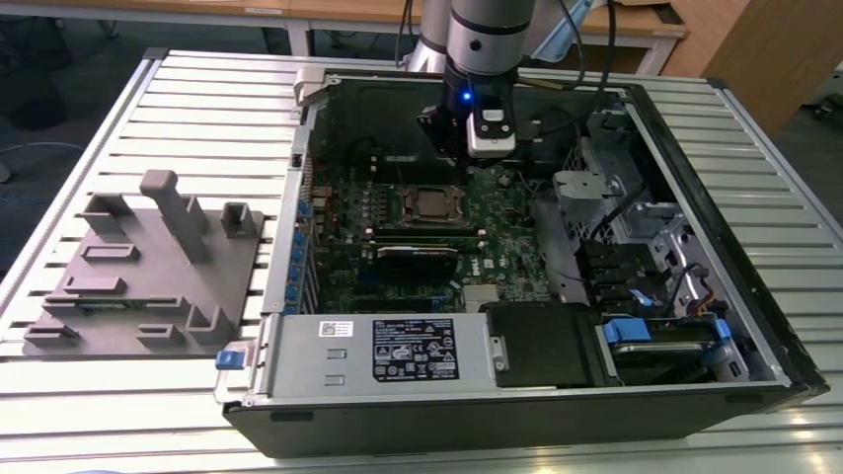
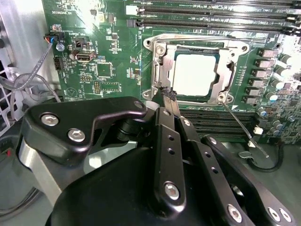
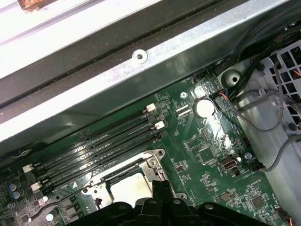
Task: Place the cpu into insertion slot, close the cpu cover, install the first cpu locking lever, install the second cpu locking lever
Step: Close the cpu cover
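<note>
The cpu (image 2: pixel 195 75), a pale silver square, lies in the insertion slot (image 1: pixel 407 203) on the green motherboard. The cpu cover (image 2: pixel 160 66), a silver metal frame, lies flat around the chip. A thin wire locking lever (image 2: pixel 240 127) runs loose from one corner of the socket, away from the frame. My gripper (image 2: pixel 166 94) is shut with nothing in it, its black fingertips together at a corner of the cover. In the exterior view the gripper (image 1: pixel 475 158) hangs just behind the socket, inside the open computer case. In the first wrist view the fingers (image 3: pixel 159 188) meet beside the cpu (image 3: pixel 129 187).
Long black memory slots (image 3: pixel 94 148) flank the socket. A black card (image 1: pixel 419 253) and a power supply box (image 1: pixel 395 351) lie in front of it. Cables and a drive cage (image 1: pixel 646 247) fill the exterior view's right. A grey fixture (image 1: pixel 145 267) sits outside the case.
</note>
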Tool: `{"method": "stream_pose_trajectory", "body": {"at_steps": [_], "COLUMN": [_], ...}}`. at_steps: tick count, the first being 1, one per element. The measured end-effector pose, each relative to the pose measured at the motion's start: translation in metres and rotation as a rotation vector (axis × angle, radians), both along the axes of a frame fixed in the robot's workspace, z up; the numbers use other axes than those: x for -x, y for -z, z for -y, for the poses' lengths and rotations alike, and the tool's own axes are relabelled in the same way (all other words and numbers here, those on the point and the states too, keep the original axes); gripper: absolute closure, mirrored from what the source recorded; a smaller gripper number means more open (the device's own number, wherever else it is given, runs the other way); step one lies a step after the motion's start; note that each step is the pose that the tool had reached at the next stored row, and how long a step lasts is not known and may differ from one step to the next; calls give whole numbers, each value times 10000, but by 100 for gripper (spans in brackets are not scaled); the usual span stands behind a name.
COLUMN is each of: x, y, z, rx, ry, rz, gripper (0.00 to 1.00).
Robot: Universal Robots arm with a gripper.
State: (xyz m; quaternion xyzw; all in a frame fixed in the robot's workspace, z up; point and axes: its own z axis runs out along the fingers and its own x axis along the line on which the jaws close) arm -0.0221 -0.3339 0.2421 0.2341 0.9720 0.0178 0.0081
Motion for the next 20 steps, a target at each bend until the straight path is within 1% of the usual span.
{"method": "stream_pose_trajectory", "body": {"at_steps": [20], "x": [1], "y": [2], "z": [0], "rx": [0], "ry": [-638], "rz": [0], "gripper": [90]}}
